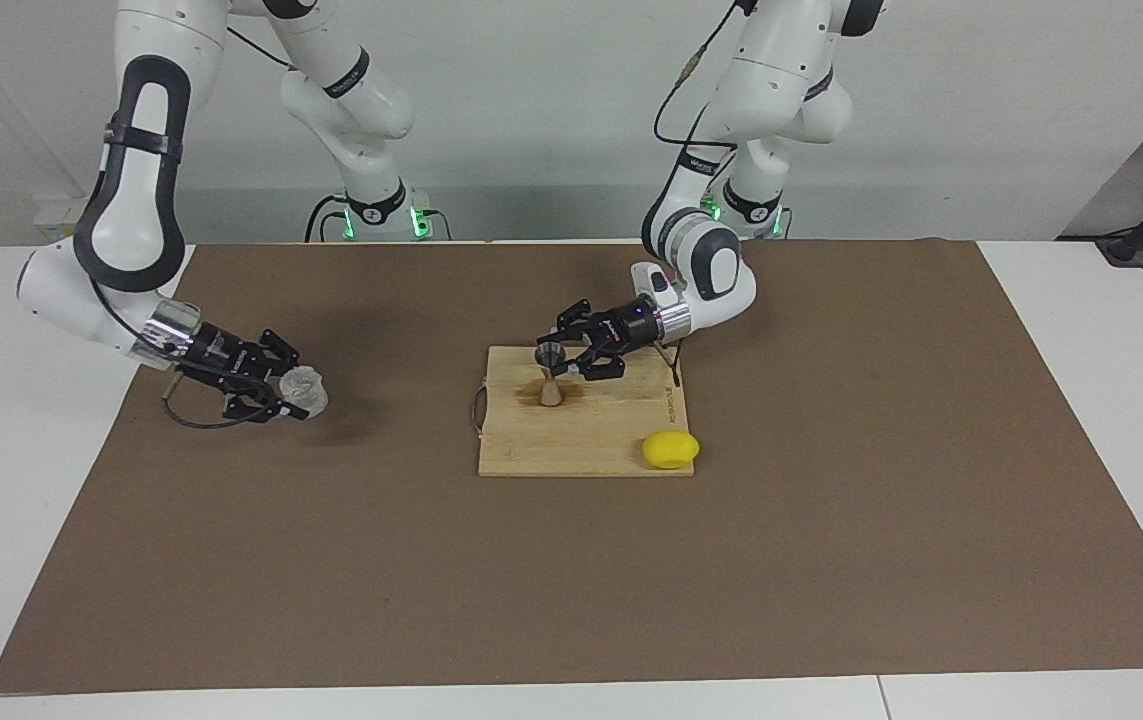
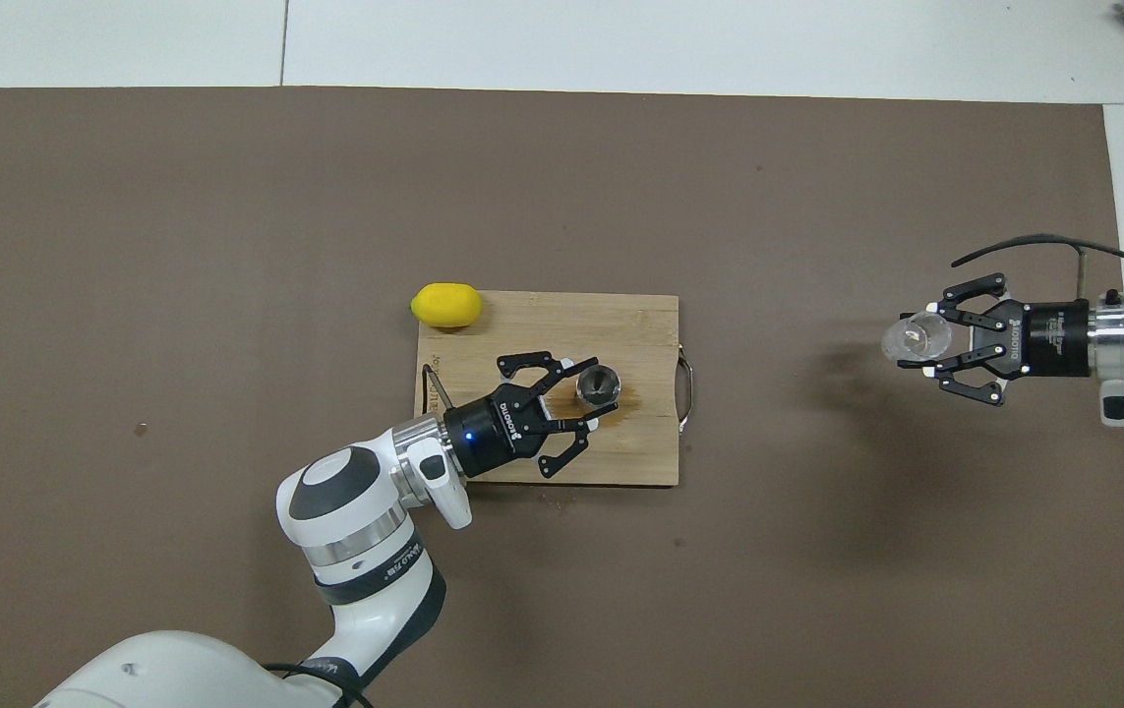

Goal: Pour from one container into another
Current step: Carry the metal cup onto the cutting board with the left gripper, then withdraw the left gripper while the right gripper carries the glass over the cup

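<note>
Left claw (image 1: 563,361) sits low over the wooden cutting board (image 1: 621,440), closed on the metal jigger (image 1: 551,375) around its upper bowl. The jigger stands upright with its lower cone at the board surface, on the robot-side half of the board; whether the base rests on the wood or is just clear of it cannot be told. In the overhead view the left claw (image 2: 589,403) comes in from the left arm's end of the board, and the jigger (image 2: 598,384) shows its open upper bowl. A brown stain (image 1: 531,391) marks the board just beside the jigger's foot, toward the right arm's end. Right claw (image 1: 286,393) is over the brown mat (image 1: 571,580) toward the right arm's end of the tabletop, well apart from the board, closed on the clear plastic cup (image 1: 304,390). The cup is held well above the mat, mouth up. In the overhead view the right claw (image 2: 927,339) grips the cup (image 2: 910,338) by its sides, with the cup projecting past the fingertips toward the board. A yellow lemon (image 1: 670,449) lies at the board's corner farther from the robots, toward the left arm's end, touching the board edge. A wire handle (image 2: 686,373) loops off the board's short edge facing the right arm.
</note>
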You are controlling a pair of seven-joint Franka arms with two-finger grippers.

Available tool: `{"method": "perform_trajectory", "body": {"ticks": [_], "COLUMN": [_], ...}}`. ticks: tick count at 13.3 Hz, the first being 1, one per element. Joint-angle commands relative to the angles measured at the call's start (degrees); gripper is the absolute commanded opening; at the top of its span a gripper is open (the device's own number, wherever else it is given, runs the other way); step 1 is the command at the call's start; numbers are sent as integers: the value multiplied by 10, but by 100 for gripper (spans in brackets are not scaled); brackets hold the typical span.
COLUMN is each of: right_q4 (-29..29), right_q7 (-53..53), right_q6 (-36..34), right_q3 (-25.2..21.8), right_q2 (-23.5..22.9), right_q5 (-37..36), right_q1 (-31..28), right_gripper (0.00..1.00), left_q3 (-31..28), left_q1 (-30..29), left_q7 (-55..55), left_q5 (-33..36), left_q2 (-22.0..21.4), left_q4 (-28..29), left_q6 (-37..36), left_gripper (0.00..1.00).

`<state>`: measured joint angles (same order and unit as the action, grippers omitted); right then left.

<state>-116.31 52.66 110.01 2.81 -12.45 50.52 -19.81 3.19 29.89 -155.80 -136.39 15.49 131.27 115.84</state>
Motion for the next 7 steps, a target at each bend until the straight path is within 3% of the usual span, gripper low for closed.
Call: {"method": "perform_trajectory", "body": {"ticks": [1, 4, 5, 6, 7], "right_q4": [8, 8, 8, 7, 7], "right_q7": [20, 21, 22, 24, 26], "right_q6": [-12, -13, -13, -13, -13], "right_q3": [3, 3, 3, 3, 3], "right_q2": [8, 9, 10, 14, 15], "right_q5": [-14, -14, -14, -14, -14], "right_q1": [1, 2, 2, 3, 4], "right_gripper": [5, 5, 5, 5, 5], "left_q3": [-5, -6, -6, -6, -6], "left_q1": [11, 11, 10, 7, 4], "left_q7": [-36, -37, -36, -35, -36], "left_q5": [-19, -19, -19, -18, -17], "left_q2": [9, 21, 21, 21, 19], "left_q4": [-8, -5, -4, -2, 4], "left_q6": [3, -22, -23, -24, -33], "left_gripper": [0, 0, 34, 99, 100]}}
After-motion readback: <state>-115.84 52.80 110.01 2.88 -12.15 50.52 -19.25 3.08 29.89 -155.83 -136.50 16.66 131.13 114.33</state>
